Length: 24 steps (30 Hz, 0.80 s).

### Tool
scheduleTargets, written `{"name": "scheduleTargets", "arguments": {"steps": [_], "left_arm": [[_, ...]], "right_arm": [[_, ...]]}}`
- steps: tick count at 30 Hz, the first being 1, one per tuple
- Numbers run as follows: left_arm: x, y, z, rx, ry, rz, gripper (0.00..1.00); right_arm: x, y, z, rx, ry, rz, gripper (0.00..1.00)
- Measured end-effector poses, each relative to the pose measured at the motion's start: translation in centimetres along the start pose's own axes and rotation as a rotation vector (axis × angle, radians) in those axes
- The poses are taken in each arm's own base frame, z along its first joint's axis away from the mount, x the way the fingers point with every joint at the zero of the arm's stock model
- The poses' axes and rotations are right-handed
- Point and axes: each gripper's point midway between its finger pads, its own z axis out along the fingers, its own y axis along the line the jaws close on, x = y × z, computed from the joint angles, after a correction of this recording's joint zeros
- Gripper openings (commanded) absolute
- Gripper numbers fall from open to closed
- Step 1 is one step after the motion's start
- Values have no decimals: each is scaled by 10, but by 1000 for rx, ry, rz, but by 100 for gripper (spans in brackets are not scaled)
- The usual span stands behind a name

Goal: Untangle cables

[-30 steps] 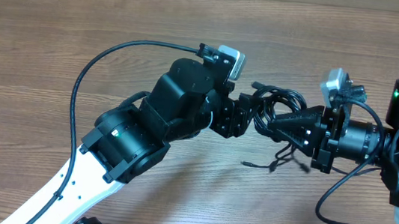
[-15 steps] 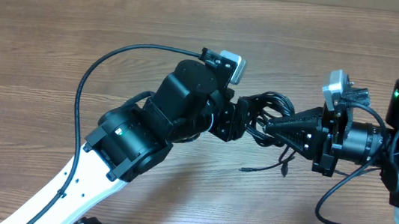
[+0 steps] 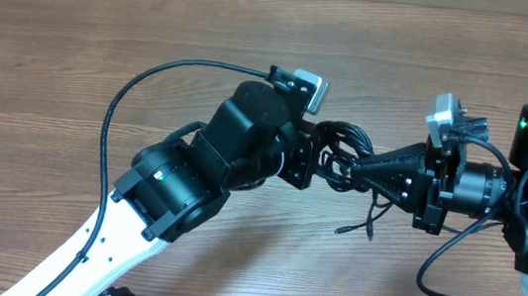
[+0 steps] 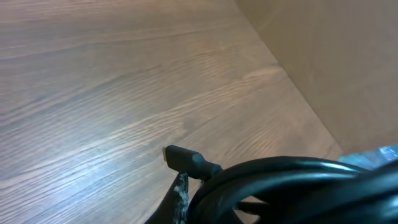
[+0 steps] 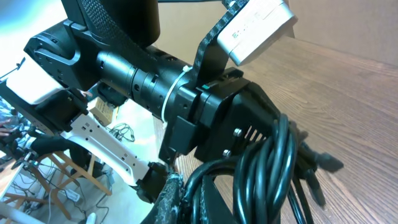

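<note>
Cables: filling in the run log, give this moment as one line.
left gripper: shut on cables | right gripper: shut on cables | cables: bunched between both
</note>
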Motion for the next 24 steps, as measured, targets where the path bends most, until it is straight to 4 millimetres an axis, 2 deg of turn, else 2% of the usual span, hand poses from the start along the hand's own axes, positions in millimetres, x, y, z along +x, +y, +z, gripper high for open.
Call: {"name": "scheduleTargets", "arguments": {"steps": [8, 9, 11, 13, 15, 17, 20, 23, 24], "left_arm": [[-10, 20, -2, -135, -69, -46, 4], [-11, 23, -2, -146, -74, -53, 4], [-11, 34, -4, -206, -89, -70, 4], [-11, 51, -2, -275, -94, -79, 4], [-11, 64, 1, -333, -97, -83, 4], [-13, 69, 2, -360, -108, -81, 4], [-13, 70, 1, -366, -106, -60, 4], [-9, 60, 5, -310, -66, 18, 4], [-7, 50, 8, -253, -43, 70, 4]], "right_arm": [[2, -2, 0, 15, 9, -10, 4], [3, -3, 0, 20, 12, -9, 6], [6, -4, 0, 33, 21, 28, 38], [9, -5, -2, 70, 33, 58, 54], [17, -14, -5, 149, 60, 135, 63], [27, -27, -8, 244, 98, 210, 66], [33, -35, -11, 297, 119, 232, 66], [35, -38, -13, 317, 128, 219, 66], [35, -38, -13, 319, 130, 211, 66]]}}
